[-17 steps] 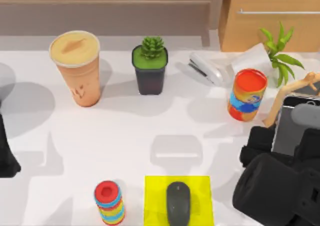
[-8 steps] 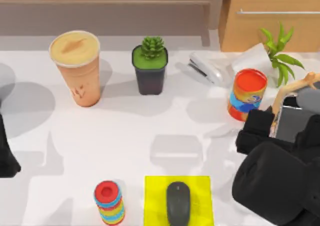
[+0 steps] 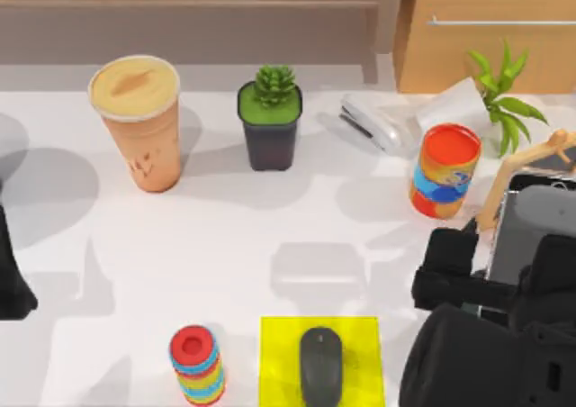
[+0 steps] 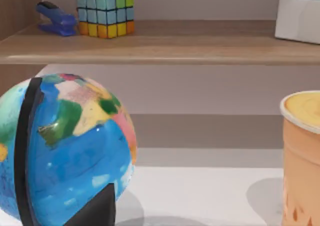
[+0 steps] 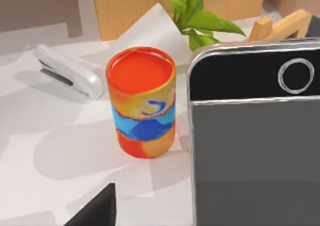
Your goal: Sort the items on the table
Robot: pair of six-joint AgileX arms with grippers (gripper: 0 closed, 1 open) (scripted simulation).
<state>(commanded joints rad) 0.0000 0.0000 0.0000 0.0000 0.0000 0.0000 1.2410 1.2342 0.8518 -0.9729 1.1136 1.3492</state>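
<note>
On the large white glossy table [image 3: 225,245], your tall tan open coffee cup [image 3: 137,119] at back left looks light and tippy; grip mid-wall. The silver-edged, black-screened smartphone [image 3: 531,231] at right is stiff and slick; take its edges. The right gripper [image 3: 450,267] is beside it, fingers cannot be told. The right wrist view alone shows its screen's ring. The small dark grey mouse [image 3: 321,364] sits front centre.

- The table [image 3: 234,236] is white and shiny.
- The phone [image 5: 255,136] has a shiny silver metal edge and a smooth dark screen.
- The mouse [image 3: 321,364] looks like dull dark plastic.
- The shelf [image 4: 160,43] is brown wood.
- The can [image 5: 142,101] looks smooth and shiny.
- The globe [image 4: 65,146] is glossy.
</note>
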